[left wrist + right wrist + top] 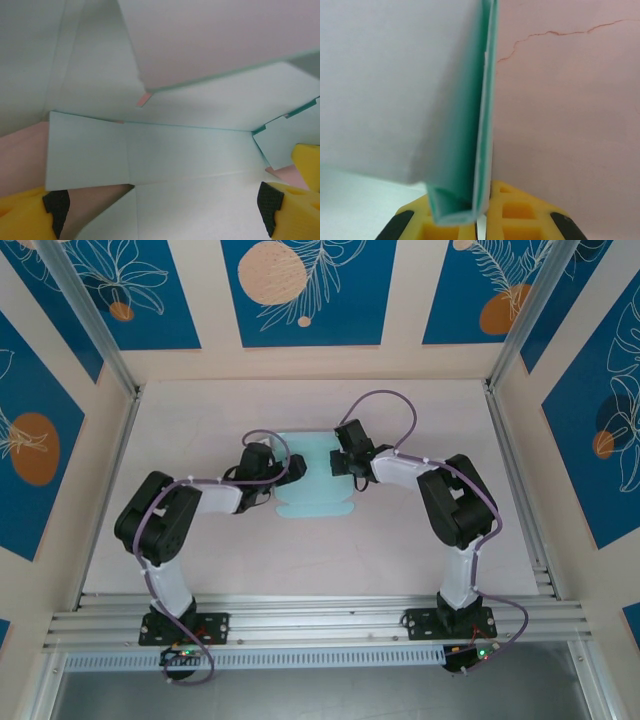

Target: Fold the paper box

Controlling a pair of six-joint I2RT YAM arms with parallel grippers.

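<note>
The paper box (pixel 315 498) lies half-formed on the table (pixel 420 550) between the arms, and a side-wall fold seems in hand. The right gripper (pixel 480 220) is clenched on its doubled flap (pixel 467 150). The left gripper (pixel 162 212) gapes wide, grasping nothing (nothing sits inside the box yet). Next, probably, the left must raise the opposite wall.

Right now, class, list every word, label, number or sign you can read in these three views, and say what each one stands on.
None: there is no readable text in any view.
The paper box is plain pale blue card with no print on it.
The blue wall panels carry only drawn leaves and orange circles, no lettering.
The table has no label or number.
</note>
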